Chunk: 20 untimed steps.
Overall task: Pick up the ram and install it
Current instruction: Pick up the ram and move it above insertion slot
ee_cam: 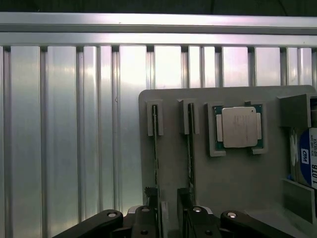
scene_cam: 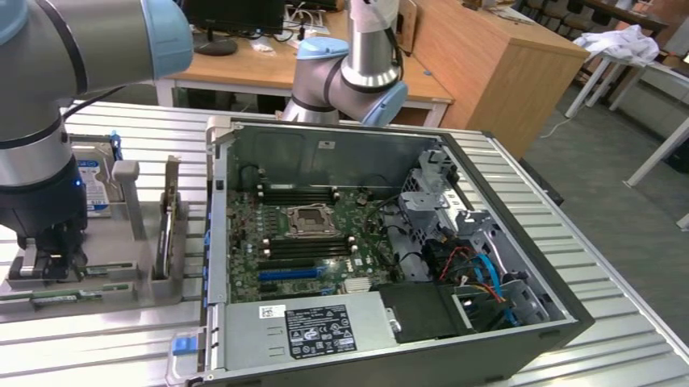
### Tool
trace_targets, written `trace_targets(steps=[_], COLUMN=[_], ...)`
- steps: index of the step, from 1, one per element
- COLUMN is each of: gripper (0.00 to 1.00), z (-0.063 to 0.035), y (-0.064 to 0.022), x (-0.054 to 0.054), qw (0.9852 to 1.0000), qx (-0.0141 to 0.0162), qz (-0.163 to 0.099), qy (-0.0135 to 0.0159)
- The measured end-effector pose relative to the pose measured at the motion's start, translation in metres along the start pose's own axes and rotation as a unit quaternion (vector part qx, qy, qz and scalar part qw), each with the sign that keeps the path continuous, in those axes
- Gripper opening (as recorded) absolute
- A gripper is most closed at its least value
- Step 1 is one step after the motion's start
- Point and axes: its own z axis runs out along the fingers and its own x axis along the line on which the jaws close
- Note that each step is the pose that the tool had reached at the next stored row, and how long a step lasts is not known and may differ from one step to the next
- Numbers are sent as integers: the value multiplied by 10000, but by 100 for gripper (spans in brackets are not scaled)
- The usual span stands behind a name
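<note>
Two ram sticks stand on edge in slots of a grey holder plate (ee_cam: 173, 148): one ram (ee_cam: 155, 148) and a second ram (ee_cam: 189, 153), each seen as a thin line. My gripper (ee_cam: 168, 206) hangs low over their near ends, open. One of its fingers (ee_cam: 151, 203) sits by each stick, with bare plate between them. In the exterior view the gripper (scene_cam: 48, 260) is down at the holder on the left, with a green ram (scene_cam: 54, 297) just in front of it. The black memory slots (scene_cam: 305, 193) on the motherboard lie beside the CPU socket (scene_cam: 306, 218).
A loose CPU (ee_cam: 237, 127) and a hard drive (ee_cam: 306, 158) sit in the same holder. The open PC case (scene_cam: 538, 322) fills the middle of the ribbed metal table (ee_cam: 64, 139). A second robot arm (scene_cam: 350, 76) stands behind the case. A blue expansion slot (scene_cam: 286, 274) lies near the power supply (scene_cam: 312, 326).
</note>
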Motion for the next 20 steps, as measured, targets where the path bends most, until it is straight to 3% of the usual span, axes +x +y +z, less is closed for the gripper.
trace_targets(steps=[20], gripper=[30], z=[128], y=[-4], x=[6], qw=[10000], qx=[1], qz=[0], qy=[0])
